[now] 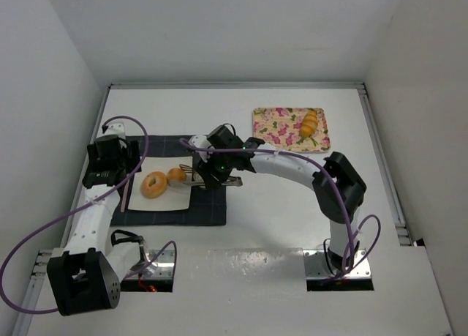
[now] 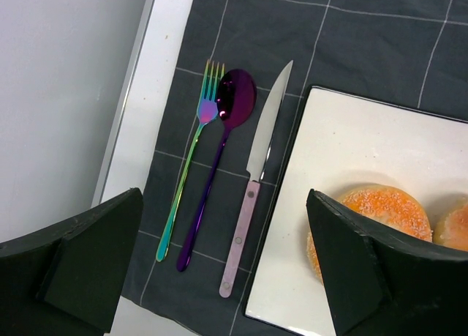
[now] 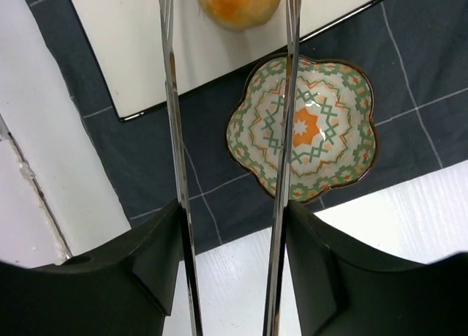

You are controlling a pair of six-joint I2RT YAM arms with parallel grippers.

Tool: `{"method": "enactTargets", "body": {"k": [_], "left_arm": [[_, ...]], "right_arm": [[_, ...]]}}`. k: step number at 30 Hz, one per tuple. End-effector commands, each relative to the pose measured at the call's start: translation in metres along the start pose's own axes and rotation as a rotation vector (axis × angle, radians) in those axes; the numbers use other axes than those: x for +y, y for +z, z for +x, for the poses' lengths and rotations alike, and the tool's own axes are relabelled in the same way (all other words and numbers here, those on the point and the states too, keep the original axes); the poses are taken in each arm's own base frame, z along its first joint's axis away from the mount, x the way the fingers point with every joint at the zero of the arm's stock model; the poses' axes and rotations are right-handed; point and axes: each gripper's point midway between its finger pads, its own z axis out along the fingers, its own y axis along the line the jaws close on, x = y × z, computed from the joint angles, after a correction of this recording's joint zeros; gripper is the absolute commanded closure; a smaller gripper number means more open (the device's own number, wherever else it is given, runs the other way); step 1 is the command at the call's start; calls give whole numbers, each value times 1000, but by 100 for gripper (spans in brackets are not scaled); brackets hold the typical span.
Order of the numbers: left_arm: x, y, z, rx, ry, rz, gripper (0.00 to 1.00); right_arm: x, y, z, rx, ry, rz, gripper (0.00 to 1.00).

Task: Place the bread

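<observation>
Nearest the arm bases, the left claw hangs over the dark placemat with its fingers well apart and nothing between them. Below it, at nine o'clock of the white plate, a fork, a spoon and a knife lie side by side on the mat.

The right claw reaches in from three o'clock and is clamped on a pair of metal tongs. Its fingers press the outsides of the two arms. The arms stand apart and point at the plate.

On the plate lie the bagel and, just beside it at two o'clock, the bun. The bun lies between the tong tips; whether they touch it I cannot tell. In the right wrist view a scalloped dish sits on the mat at five o'clock of the bun, just off the middle of the plate's edge.

Farthest off, at two o'clock across the white surface, the croissant lies on the right part of a floral tray.
</observation>
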Motion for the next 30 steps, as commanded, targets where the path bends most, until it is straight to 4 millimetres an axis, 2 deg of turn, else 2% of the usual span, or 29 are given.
{"method": "enactTargets", "body": {"k": [1, 6, 8, 9, 10, 11, 12, 13, 14, 15, 16, 18, 19, 20, 21, 22, 24, 26, 27, 29, 30], "left_arm": [[-3, -2, -5, -33, -2, 12, 0], [-3, -2, -5, -33, -2, 12, 0], [-2, -2, -5, -33, 7, 12, 0], [-2, -2, -5, -33, 7, 12, 0], [-2, -2, -5, -33, 7, 12, 0], [-2, -2, -5, -33, 7, 12, 0], [-4, -2, -5, -34, 7, 22, 0], [-4, -2, -5, -34, 7, 22, 0], [-4, -2, -5, -34, 7, 22, 0], [-4, -2, -5, -34, 7, 22, 0], [-4, -2, -7, -43, 5, 22, 0], [-5, -2, -8, -44, 14, 30, 0], [-5, -2, -8, -44, 14, 30, 0], [-5, -2, -8, -44, 14, 30, 0], [-5, -2, -8, -44, 14, 30, 0], [-8, 0, -6, -36, 17, 40, 0], [-11, 0, -6, -39, 28, 60, 0], [-14, 0, -6, -41, 40, 80, 0], [-15, 0, -9, -53, 61, 95, 0], [-28, -3, -16, -81, 108, 181, 0], [-41, -6, -27, -116, 206, 244, 0]], "right_arm": [[3, -26, -47, -126, -42, 11, 44], [-10, -48, -67, -198, -27, 78, 42], [-20, -66, -76, -244, 11, 116, 42], [-29, -72, -78, -266, 51, 150, 42], [-47, -83, -73, -280, 122, 200, 42], [-57, -96, -75, -306, 154, 235, 43], [-63, -99, -70, -318, 247, 251, 43], [-90, -116, -62, -341, 311, 321, 43], [-96, -128, -60, -367, 363, 346, 44], [-111, -135, -47, -363, 423, 387, 44], [-132, -160, -36, -385, 465, 512, 44], [-155, -175, -3, -346, 563, 629, 44], [-166, -201, 16, -333, 608, 757, 44], [-180, -207, 49, -286, 669, 822, 44], [-186, -213, 63, -276, 712, 874, 44], [-193, -227, 92, -255, 762, 949, 44], [-198, -238, 108, -254, 793, 1004, 44], [-206, -241, 131, -224, 832, 1051, 44], [-209, -240, 136, -210, 841, 1057, 44], [-216, -243, 146, -191, 869, 1095, 44], [-220, -240, 151, -177, 880, 1100, 43]]}}
